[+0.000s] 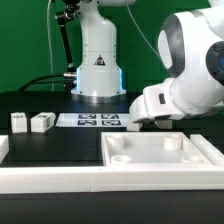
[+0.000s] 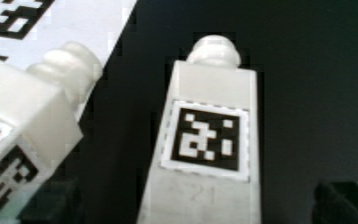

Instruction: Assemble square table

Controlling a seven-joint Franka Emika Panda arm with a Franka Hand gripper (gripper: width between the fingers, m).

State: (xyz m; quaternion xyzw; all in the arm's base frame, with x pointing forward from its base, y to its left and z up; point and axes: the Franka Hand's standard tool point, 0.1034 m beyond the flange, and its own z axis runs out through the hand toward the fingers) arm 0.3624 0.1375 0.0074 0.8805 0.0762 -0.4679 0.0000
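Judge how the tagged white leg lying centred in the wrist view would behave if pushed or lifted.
The leg looks like rigid moulded plastic, so it is probably stiff and light. Its flat tagged face suggests it would slide, not roll. Long and narrow, it might tip easily if stood upright.

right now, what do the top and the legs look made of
Top: smooth matte white with a moulded rim and sockets, probably plastic. Legs: same matte white with rounded pegs, likely plastic. Their tags look like printed paper stickers.
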